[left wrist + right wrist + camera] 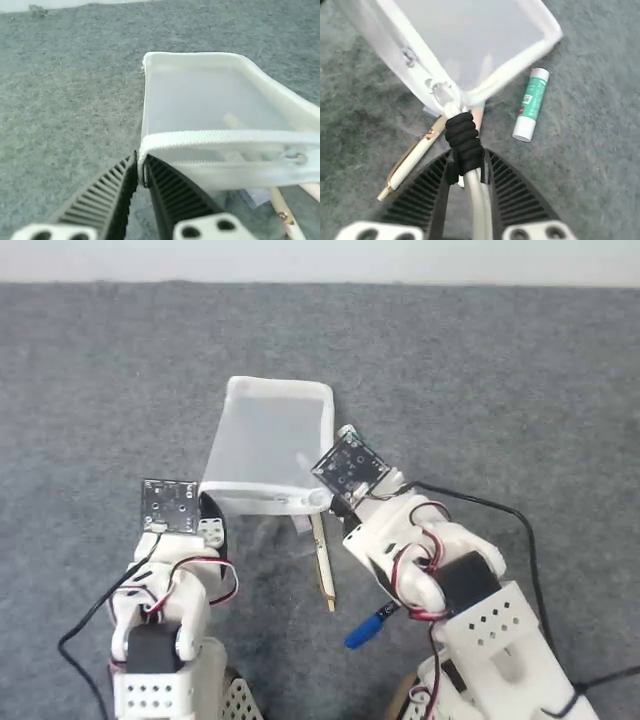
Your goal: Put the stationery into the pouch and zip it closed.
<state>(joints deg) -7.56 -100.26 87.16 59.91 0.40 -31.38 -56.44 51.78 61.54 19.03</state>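
Note:
A translucent white pouch [268,440] lies on the grey carpet with its zipper edge toward the arms. My left gripper [140,163] is shut on the pouch's [210,100] near corner. My right gripper [466,156] is shut on the black zipper pull cord [464,136] at the other end of the zipper. A cream pen [323,562] lies half under the pouch's mouth, also seen as the pen [412,162] beside my right gripper. A green and white glue stick [532,104] lies on the carpet next to the pouch [470,35]. A pale stick-like item [234,122] shows faintly through the pouch wall.
A small blue object [368,627] sits by the right arm's base. Grey carpet [500,390] stretches open on all sides of the pouch, with a pale wall strip at the far edge.

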